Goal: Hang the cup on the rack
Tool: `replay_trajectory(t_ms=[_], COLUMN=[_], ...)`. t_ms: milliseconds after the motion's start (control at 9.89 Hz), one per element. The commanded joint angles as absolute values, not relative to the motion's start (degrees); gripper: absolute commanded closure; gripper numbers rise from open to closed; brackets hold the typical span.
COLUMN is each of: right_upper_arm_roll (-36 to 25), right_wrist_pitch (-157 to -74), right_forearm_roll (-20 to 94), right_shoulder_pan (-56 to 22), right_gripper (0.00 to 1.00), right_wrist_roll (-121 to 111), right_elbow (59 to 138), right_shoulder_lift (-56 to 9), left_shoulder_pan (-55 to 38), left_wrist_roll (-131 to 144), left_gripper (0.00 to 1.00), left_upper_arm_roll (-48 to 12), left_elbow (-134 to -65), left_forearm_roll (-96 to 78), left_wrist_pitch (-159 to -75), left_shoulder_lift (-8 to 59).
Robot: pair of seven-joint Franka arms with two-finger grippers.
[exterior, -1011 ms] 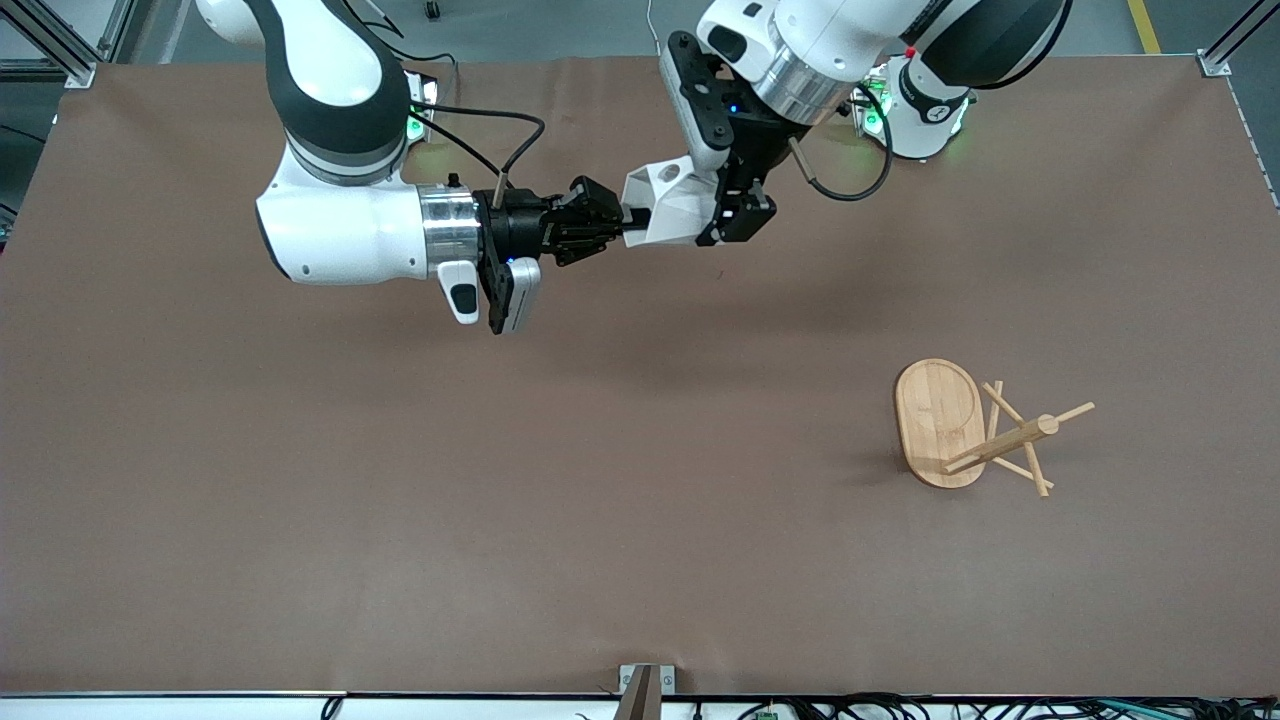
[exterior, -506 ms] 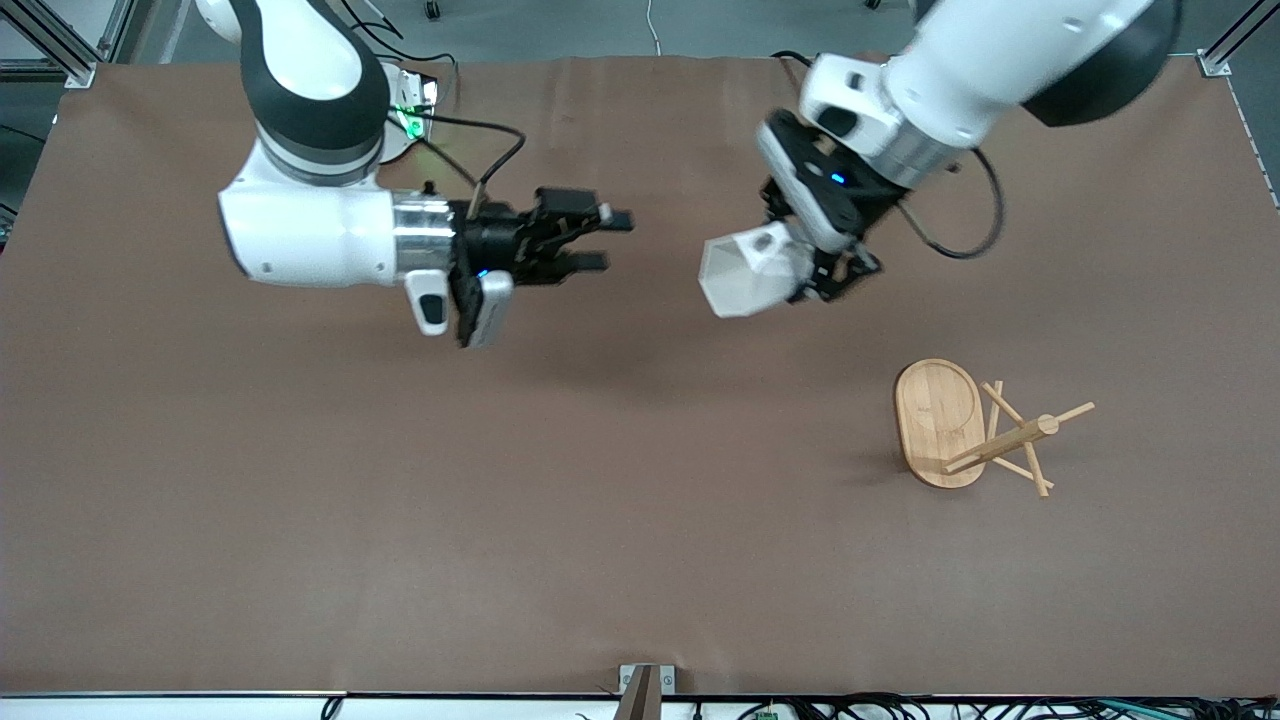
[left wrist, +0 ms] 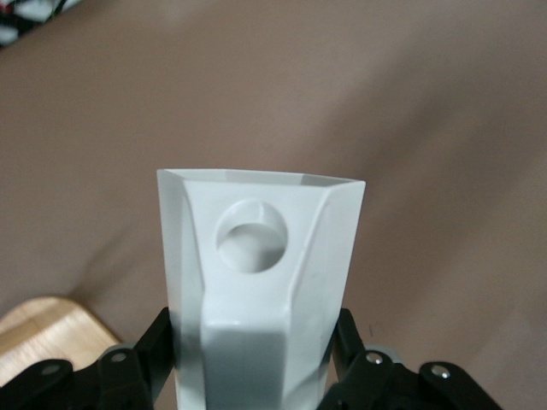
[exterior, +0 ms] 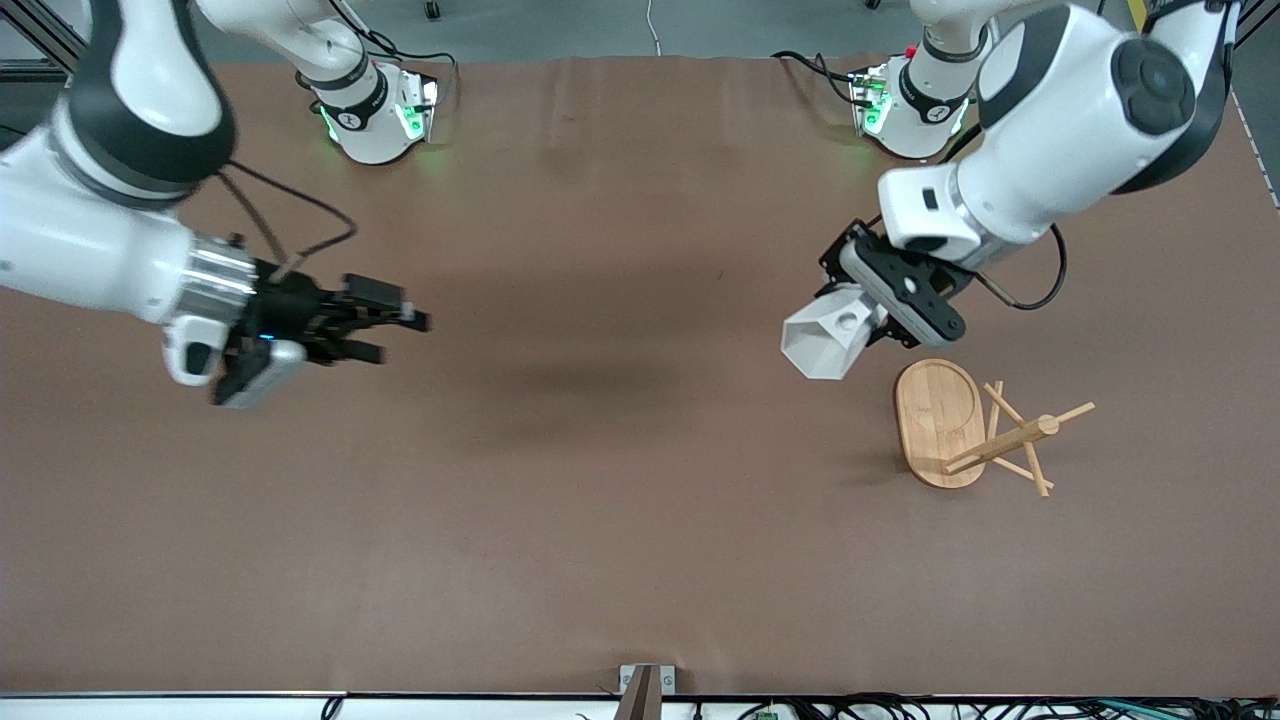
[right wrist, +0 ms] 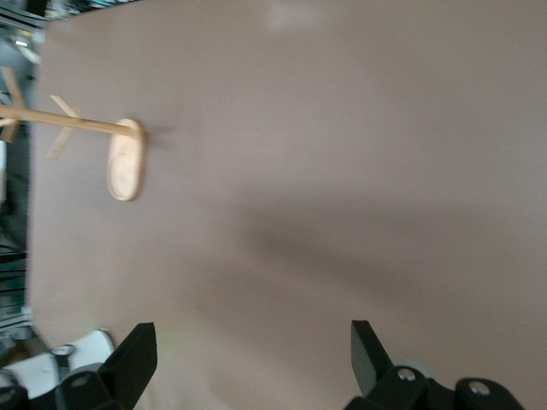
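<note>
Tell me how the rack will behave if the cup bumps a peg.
The rack looks light: thin bamboo pegs, so it may slide. Its tall post could tip, though the wide oval base should resist. The left gripper holds the cup beside it.

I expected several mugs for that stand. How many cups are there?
1: the cup is held in the left gripper, in the air beside the rack. The right gripper is open.

front: high, facing robots (whole table) | wrists: close, downward — both share rack (right wrist: 125,158)
</note>
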State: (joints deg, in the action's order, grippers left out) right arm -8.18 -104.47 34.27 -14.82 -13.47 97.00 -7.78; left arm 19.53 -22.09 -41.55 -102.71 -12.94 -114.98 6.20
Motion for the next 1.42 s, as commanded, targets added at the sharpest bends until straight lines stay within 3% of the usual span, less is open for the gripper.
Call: replay_trajectory(t_ms=[0, 303, 809, 1315], right_upper_arm_roll=[-7.5, -7.5, -6.1, -6.0], right_wrist_pitch=[-101.0, -97.7, -91.2, -89.8], right_forearm_roll=[26.0, 14.6, 1.4, 0.6], right_shoulder_pan=[-9.9, -4.8, -6.0, -6.4], right_gripper=[0.0, 0.0, 0.0, 0.0], right_wrist_roll=[-12.5, -12.6, 0.0, 0.8], right_elbow=[94.2, 91.5, 88.7, 88.0], right_shoulder_lift=[-5.8, -5.4, -0.2, 0.5], left_shoulder_pan=[23.8, 29.1, 33.4, 33.8], left_wrist_roll=[-21.1, -20.6, -20.0, -20.6], left_gripper=[0.89, 0.89, 0.89, 0.89], left_upper_arm_roll=[-42.1, -42.1, -42.1, -42.1], left_elbow=[-108.9, -113.2, -115.1, -113.6], left_forearm_roll=[-12.1, -12.6, -12.7, -12.0], left_wrist_pitch=[-116.5, -116.5, -117.0, -118.5], left_shoulder_lift=[5.7, 5.7, 8.3, 11.7])
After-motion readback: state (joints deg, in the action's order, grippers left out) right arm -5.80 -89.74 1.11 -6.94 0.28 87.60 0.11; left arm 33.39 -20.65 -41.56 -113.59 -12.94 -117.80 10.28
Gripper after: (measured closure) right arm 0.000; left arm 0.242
